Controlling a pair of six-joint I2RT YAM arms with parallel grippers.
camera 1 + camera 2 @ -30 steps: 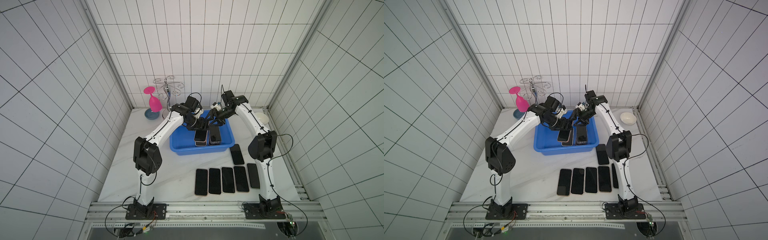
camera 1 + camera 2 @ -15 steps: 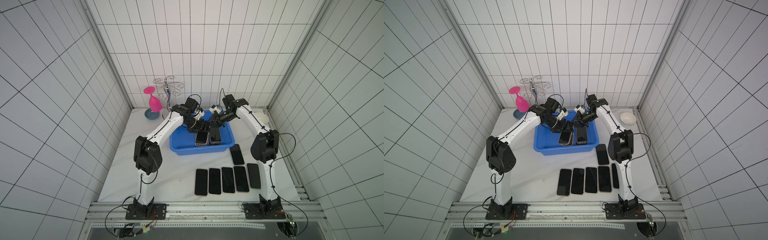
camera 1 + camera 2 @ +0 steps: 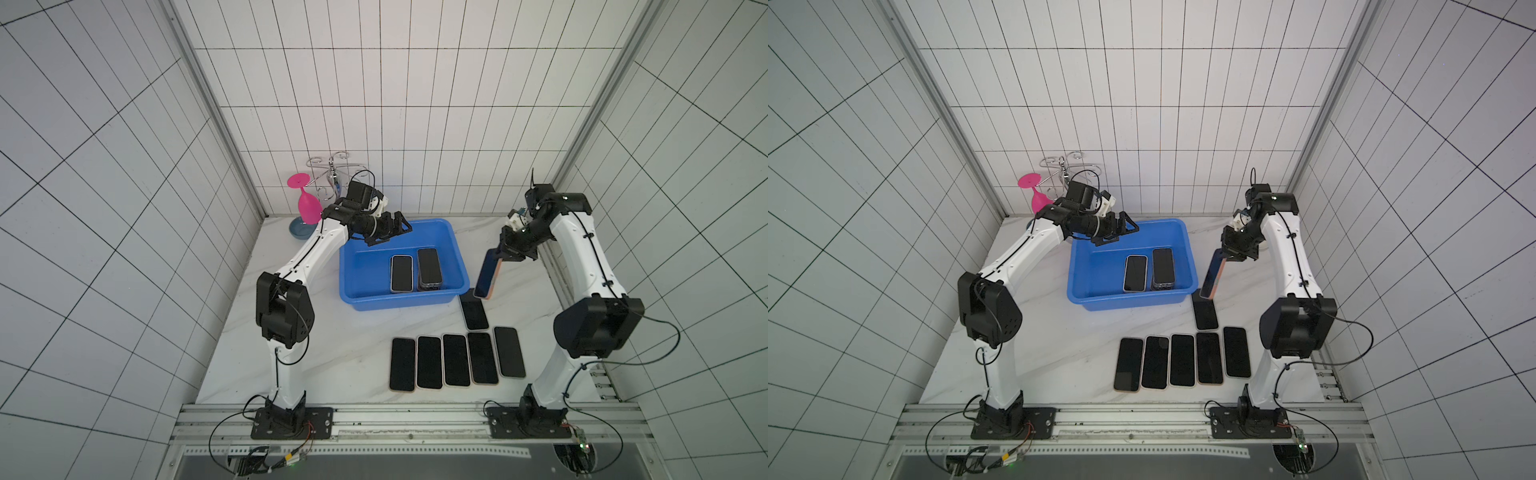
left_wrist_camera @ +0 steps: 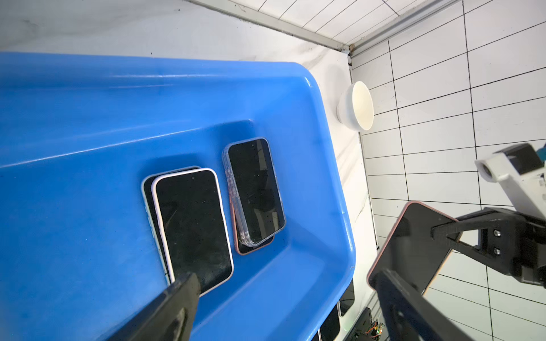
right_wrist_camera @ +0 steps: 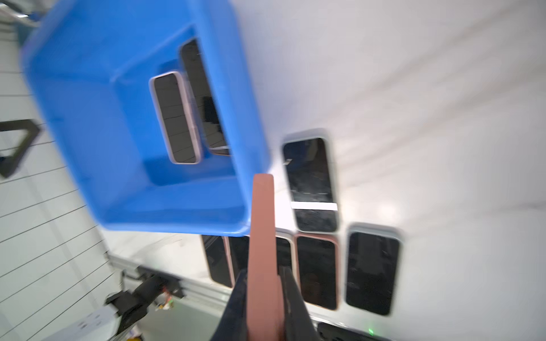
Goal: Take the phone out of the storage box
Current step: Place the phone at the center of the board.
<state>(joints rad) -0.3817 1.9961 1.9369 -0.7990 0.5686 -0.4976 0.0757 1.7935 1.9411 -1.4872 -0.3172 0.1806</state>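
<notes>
**Item:** phone (image 3: 484,276), salmon-pink case, one.
**Location:** right of centre in both top views. It hangs on edge just outside the storage box (image 3: 399,305), clear of its right-hand rim, above the worktop (image 3: 332,365).
**Right jaws:** clamped narrow on its upper end.
**Left jaws:** spread wide, empty, over the box's upper-left corner.
**Handling, as I judge it:** I'd tip it flat, lower it gently onto bare worktop beside the lone phone (image 3: 474,314), and release only once it rests.
**Count:** apparently four phones in the box, a white-cased pair (image 4: 192,224) and a clear-cased one on top of a salmon-pink-cased one. Six lie on the worktop, five of them in a row (image 3: 456,360).
</notes>
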